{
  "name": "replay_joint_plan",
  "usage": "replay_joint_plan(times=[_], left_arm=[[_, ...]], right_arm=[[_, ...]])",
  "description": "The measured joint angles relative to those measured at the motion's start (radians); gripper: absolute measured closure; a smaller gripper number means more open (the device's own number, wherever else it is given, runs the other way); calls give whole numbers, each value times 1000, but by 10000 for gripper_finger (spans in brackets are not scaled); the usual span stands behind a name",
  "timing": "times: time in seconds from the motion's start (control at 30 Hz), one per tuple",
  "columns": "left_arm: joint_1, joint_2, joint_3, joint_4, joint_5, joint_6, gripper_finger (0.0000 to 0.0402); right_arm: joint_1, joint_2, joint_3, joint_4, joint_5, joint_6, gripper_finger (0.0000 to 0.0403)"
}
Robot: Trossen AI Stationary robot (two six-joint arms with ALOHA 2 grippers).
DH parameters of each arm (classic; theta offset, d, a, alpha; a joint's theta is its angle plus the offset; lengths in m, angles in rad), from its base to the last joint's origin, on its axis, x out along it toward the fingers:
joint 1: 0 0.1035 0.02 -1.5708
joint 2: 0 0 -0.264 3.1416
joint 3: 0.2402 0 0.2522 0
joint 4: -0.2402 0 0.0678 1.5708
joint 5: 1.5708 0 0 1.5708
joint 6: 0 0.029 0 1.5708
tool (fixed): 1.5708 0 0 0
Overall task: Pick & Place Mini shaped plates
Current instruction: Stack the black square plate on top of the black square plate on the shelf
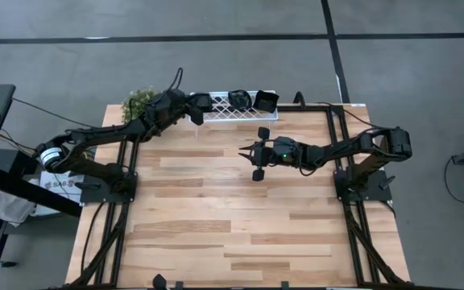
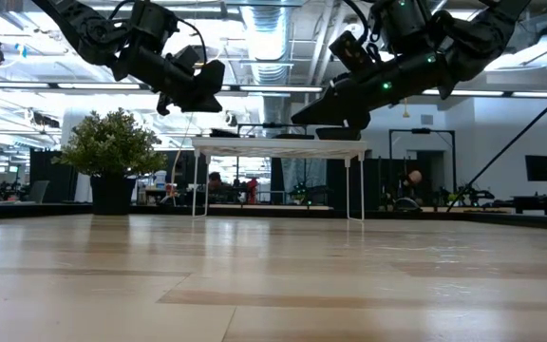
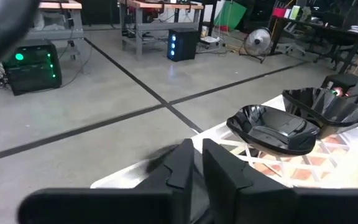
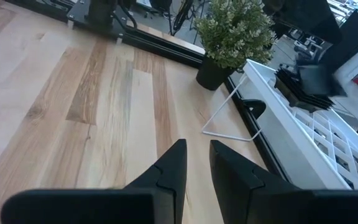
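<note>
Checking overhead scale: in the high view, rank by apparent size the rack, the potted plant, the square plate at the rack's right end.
1. White lattice rack, clearly largest.
2. Potted plant, partly hidden by the left arm.
3. Square plate, smallest.
</note>
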Motion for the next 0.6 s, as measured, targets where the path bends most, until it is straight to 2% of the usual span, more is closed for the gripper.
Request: replay_joint_plan(times=[0.3,0.6], left_arm=[[-1,0,0,0,41,3,301],[-4,0,0,-5,59,59,293]], right_arm=[[0,0,0,0,0,0,338],[0,0,0,0,0,1,338]])
